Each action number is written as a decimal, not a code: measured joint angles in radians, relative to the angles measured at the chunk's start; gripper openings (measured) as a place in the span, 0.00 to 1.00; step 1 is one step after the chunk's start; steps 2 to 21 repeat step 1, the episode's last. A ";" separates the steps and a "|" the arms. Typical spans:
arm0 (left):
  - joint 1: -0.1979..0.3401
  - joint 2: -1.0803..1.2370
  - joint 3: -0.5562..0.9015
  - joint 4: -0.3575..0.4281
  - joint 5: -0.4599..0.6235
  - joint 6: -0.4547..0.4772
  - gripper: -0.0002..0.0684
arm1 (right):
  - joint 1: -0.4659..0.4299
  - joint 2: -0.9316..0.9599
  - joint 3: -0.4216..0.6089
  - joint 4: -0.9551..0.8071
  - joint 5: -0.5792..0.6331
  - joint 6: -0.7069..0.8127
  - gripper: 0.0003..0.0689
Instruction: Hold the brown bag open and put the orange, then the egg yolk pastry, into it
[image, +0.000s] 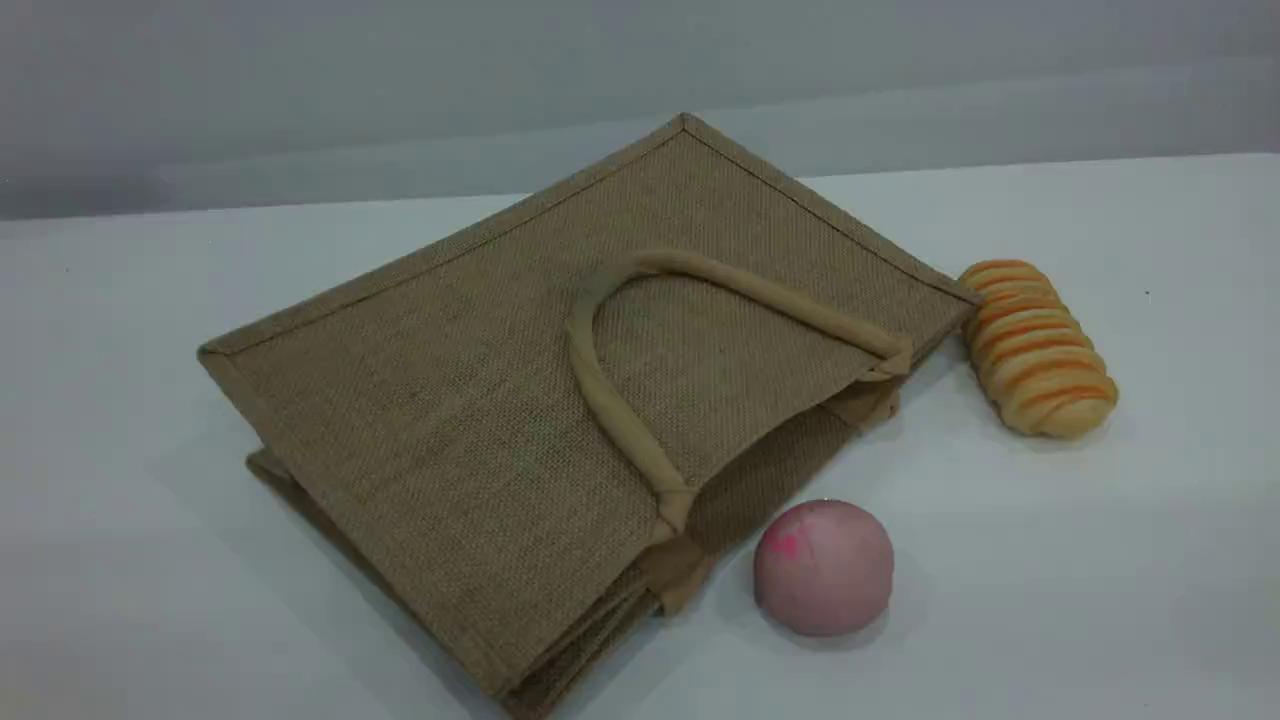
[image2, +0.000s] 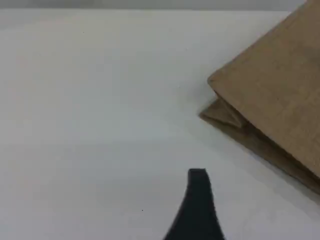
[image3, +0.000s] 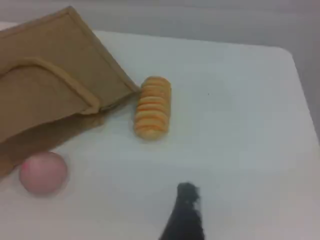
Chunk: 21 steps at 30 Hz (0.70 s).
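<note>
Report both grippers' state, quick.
Left gripper: open, holding nothing.
Right gripper: open, holding nothing.

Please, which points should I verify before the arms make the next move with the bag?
1. The brown bag held open: not ok, lies flat, mouth barely gaping.
2. The orange found: cannot tell, in no view.
3. The egg yolk pastry found: cannot tell, in no view.
4. The left pincer free: ok, open above the table.
5. The right pincer free: ok, open, holding nothing.
6. Bag mouth unblocked: ok, pink ball beside it, not inside.
</note>
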 joint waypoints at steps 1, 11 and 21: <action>0.000 0.000 0.000 0.000 0.000 0.000 0.78 | 0.000 0.000 0.000 0.000 0.000 -0.001 0.80; 0.000 0.000 0.000 0.000 0.000 0.000 0.78 | 0.000 0.000 0.000 0.000 0.000 -0.001 0.80; 0.000 0.000 0.000 0.000 0.000 0.000 0.78 | 0.000 0.000 0.000 0.000 0.000 -0.001 0.80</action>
